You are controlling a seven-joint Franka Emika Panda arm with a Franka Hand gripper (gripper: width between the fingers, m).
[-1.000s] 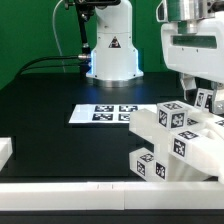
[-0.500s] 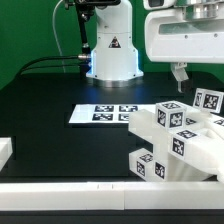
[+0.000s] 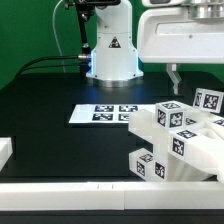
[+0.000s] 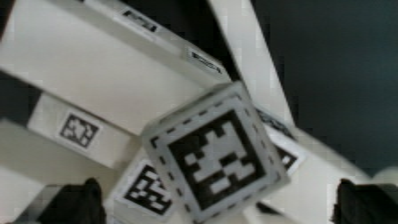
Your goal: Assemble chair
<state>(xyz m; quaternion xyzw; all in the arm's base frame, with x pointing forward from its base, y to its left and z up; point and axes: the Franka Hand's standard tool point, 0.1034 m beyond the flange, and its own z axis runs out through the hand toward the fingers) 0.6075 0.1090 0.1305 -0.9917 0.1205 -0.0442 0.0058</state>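
Note:
The chair's white tagged parts (image 3: 176, 140) lie piled at the exterior view's lower right, chunky blocks stacked against each other, with one tagged piece (image 3: 208, 100) sticking up at the top. My gripper (image 3: 195, 72) hangs above the pile, clear of it, with one finger (image 3: 175, 75) showing. In the wrist view the gripper (image 4: 228, 203) is open, its dark fingertips (image 4: 79, 202) wide apart. A tagged block (image 4: 217, 150) sits below between them, with a braced white panel (image 4: 107, 70) behind it. Nothing is held.
The marker board (image 3: 105, 114) lies flat on the black table in the middle. The robot base (image 3: 110, 50) stands at the back with cables to its left. A plain white edge block (image 3: 5, 152) sits at the left edge, and a white rail (image 3: 70, 192) runs along the front.
My gripper has risen off the pile and turned. The chair parts have not moved.

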